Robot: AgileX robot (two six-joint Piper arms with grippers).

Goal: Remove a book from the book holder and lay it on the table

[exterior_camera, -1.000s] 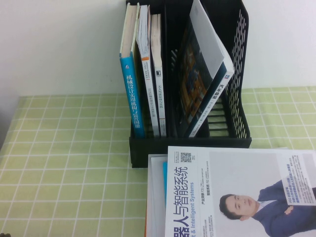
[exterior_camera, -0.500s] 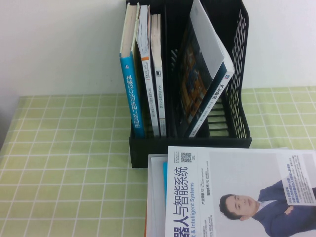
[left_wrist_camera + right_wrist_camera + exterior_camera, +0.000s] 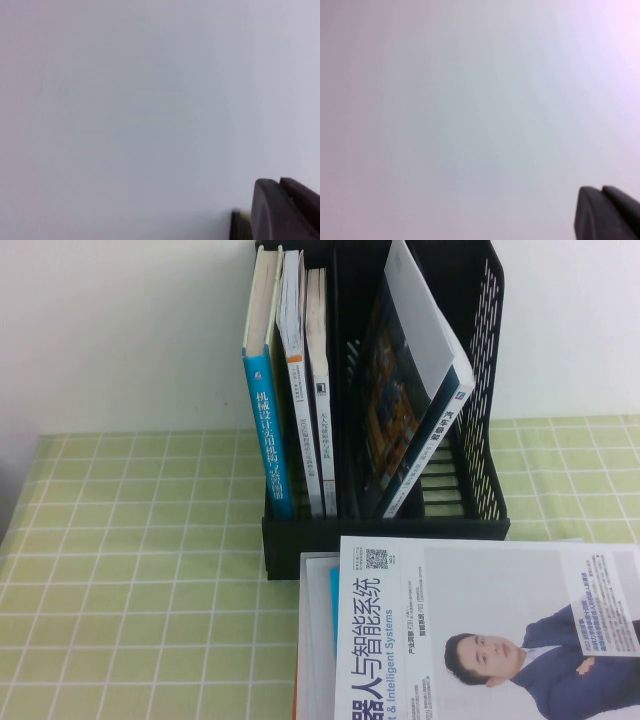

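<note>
Black book holder (image 3: 385, 525) at twelve o'clock, blue-spined book (image 3: 268, 430) upright inside; left gripper (image 3: 285, 210), right gripper (image 3: 607, 212) face blank wall, openness untellable; I judge reach not begun

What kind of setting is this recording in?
Likely a staged desk or tabletop against a plain white wall: a green checked tablecloth, a black book holder with upright books, and magazines stacked in front. Neither gripper shows in the high view; each wrist view shows only a dark corner.
</note>
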